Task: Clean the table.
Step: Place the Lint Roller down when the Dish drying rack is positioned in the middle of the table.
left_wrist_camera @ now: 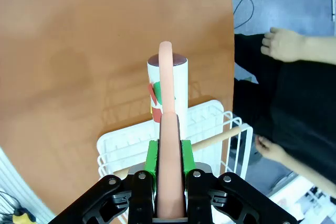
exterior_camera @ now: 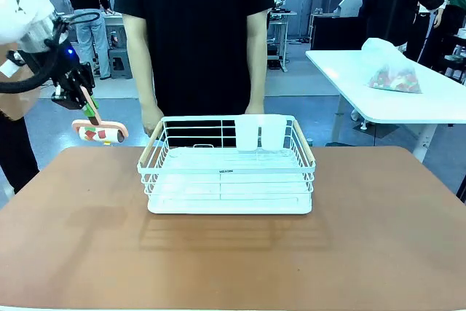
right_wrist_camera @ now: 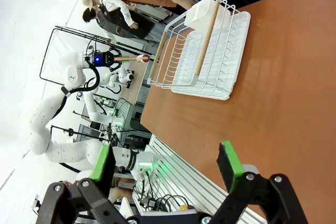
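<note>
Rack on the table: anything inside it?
The rack holds no dishes; its white tray shows bare through the wires. A white cup holder hangs at its far rail; inside that cannot be seen.

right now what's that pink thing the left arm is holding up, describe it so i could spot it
Start at the reddish-brown table and the white wire dish rack in its middle. Look above the table's far left corner, where the left gripper hangs in the air. Clamped between its green fingers is a lint roller: a salmon-pink handle ending in a white roll with red and green print, the one thing held off the table.
</note>
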`<state>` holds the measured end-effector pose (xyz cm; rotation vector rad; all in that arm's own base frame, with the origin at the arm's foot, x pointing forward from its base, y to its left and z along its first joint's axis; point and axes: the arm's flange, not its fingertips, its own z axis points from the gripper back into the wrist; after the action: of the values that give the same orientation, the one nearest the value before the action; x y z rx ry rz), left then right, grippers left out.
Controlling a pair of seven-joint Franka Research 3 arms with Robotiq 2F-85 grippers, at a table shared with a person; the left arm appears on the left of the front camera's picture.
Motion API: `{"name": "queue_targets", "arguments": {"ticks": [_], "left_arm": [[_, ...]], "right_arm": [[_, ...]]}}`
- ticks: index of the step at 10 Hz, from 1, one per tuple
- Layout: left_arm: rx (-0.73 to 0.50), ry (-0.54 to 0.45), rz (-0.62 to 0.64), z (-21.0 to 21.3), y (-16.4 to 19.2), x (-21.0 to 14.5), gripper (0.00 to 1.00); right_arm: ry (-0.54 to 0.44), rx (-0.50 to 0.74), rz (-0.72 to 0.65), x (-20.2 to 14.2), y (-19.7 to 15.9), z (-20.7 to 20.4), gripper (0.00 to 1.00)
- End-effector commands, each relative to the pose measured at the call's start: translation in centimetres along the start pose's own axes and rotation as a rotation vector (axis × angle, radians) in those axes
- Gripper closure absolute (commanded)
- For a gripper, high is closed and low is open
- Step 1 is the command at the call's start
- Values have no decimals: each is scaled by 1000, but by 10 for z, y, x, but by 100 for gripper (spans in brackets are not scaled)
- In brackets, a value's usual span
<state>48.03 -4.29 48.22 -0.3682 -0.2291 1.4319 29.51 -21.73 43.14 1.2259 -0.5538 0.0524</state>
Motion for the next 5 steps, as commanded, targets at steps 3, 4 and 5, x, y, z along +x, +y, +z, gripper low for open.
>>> {"name": "queue_targets", "arguments": {"ticks": [3,4,5], "left_arm": [[-74,-53,-1,-56,21,10,79],[-63,-36,19,-73,25,19,79],[-56,-14,33,-85,30,26,79]], "right_arm": [[-6,9,18,1,2,1,0],[-6,9,18,1,2,1,0],[-6,9,18,1,2,1,0]]}}
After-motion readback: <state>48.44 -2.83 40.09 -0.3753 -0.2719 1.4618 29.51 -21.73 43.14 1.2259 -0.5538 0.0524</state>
